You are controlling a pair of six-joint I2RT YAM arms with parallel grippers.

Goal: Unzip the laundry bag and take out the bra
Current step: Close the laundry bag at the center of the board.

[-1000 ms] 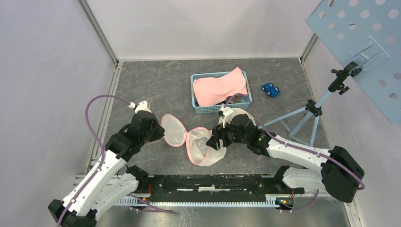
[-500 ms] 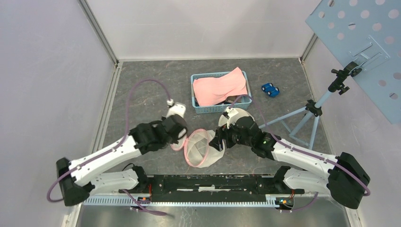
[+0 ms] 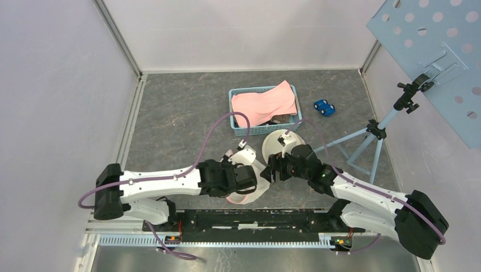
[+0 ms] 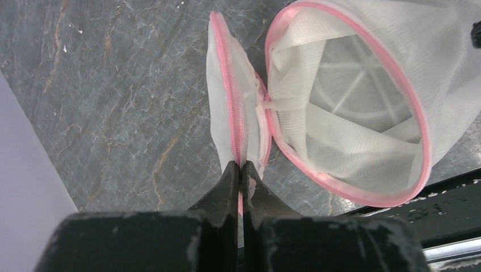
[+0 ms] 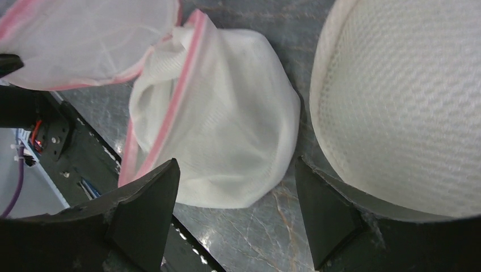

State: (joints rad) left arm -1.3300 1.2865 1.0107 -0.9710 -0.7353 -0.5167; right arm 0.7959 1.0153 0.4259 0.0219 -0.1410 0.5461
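The left gripper (image 4: 239, 170) is pinched tight on the pink zipper edge of the laundry bag (image 4: 351, 102), which lies unzipped on the grey table (image 4: 113, 113) near the arm bases. The right gripper (image 5: 235, 170) hovers spread wide above the bag (holding nothing), with a white textured cup (image 5: 397, 96) just beside it

pink cloth (image 3: 265, 105) drapes the blue basket (image 3: 253, 131), toy car (image 3: 324, 107) nearby.
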